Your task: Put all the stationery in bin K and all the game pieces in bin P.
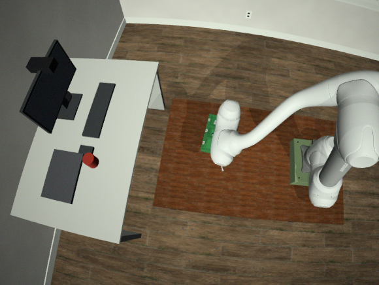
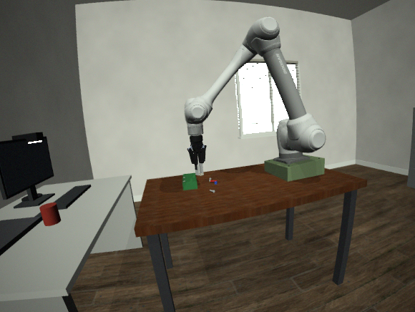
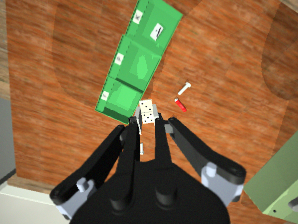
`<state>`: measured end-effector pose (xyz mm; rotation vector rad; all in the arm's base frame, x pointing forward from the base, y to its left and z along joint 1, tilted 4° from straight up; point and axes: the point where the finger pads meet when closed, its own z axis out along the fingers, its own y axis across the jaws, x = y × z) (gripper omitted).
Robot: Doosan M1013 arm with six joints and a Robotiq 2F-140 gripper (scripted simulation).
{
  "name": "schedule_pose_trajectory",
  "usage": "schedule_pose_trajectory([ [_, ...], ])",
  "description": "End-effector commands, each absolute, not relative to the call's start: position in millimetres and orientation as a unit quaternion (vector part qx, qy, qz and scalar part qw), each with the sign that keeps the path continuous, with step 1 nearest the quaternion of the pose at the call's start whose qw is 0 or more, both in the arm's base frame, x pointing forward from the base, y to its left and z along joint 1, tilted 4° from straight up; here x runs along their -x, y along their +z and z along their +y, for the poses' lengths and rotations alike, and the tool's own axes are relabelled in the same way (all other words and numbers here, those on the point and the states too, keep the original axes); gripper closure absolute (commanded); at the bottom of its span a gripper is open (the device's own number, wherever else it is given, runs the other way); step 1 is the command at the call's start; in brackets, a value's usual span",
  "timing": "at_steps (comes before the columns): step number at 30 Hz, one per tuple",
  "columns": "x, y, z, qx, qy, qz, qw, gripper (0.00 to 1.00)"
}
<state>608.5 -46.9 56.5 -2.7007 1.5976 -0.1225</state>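
Note:
My gripper (image 3: 147, 111) is shut on a small white domino with black dots (image 3: 146, 111) and holds it above the brown table. It hangs by the near end of a green row of three bins (image 3: 137, 67), just off the nearest compartment's corner. The bins have small white labels, but I cannot read the letters. The bins also show in the exterior view (image 2: 189, 181), with the gripper (image 2: 199, 168) above and a little to their right. A red piece (image 3: 180, 105) and a white bolt (image 3: 184, 88) lie on the table right of the bins. A small white screw (image 2: 212, 191) lies nearer the table's front.
The arm's green base block (image 2: 294, 168) stands at the table's far right. In the top view the arm's elbow hides part of the bins (image 1: 208, 134). A separate grey desk (image 1: 82, 147) with a monitor, keyboard and red cylinder (image 1: 90, 160) stands to the left.

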Motion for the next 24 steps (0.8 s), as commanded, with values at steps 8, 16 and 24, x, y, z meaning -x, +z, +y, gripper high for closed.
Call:
schedule_pose_trajectory([
  [8,-642.1,60.7,-96.9,0.749,-0.038,0.662,0.009,0.87],
  [16,-658.2,62.7,-121.0,0.664,-0.037,0.747,0.013,0.87],
  [24,-657.8,62.6,-120.6,0.664,-0.037,0.747,0.013,0.87],
])
